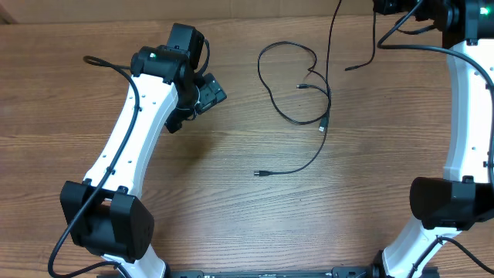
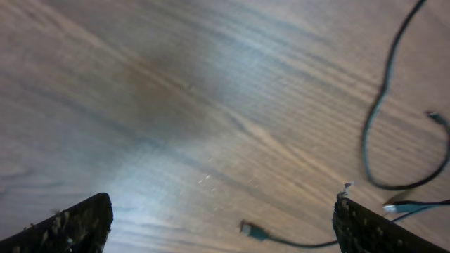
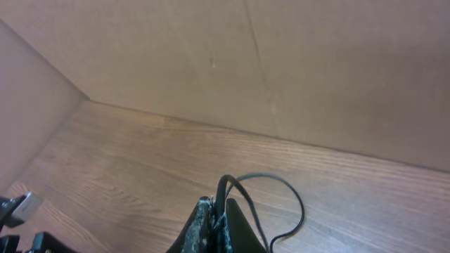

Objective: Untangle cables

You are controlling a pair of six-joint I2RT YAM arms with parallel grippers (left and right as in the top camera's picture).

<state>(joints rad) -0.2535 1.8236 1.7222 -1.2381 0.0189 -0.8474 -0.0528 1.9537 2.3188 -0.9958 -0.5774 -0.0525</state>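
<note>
Thin black cables [image 1: 287, 116] lie in loose crossing loops at the table's middle, with small plug ends [image 1: 260, 173] spread out. My left gripper [image 1: 212, 91] hovers left of them, open and empty. In the left wrist view its fingers [image 2: 70, 226] stand far apart over bare wood, with one plug [image 2: 252, 229] between them and a cable loop [image 2: 373, 119] to the right. My right gripper [image 3: 218, 205] is shut on a black cable [image 3: 223, 188] that arches out of its fingertips. In the overhead view that cable [image 1: 375, 42] hangs from the top right, its free end off the tangle.
The wooden table [image 1: 231, 216] meets a brown wall [image 3: 246, 63] at the back. The white left arm [image 1: 127, 154] crosses the table's left side. The white right arm [image 1: 467, 116] runs along the right edge. Another cable [image 1: 333, 31] leads off the top edge.
</note>
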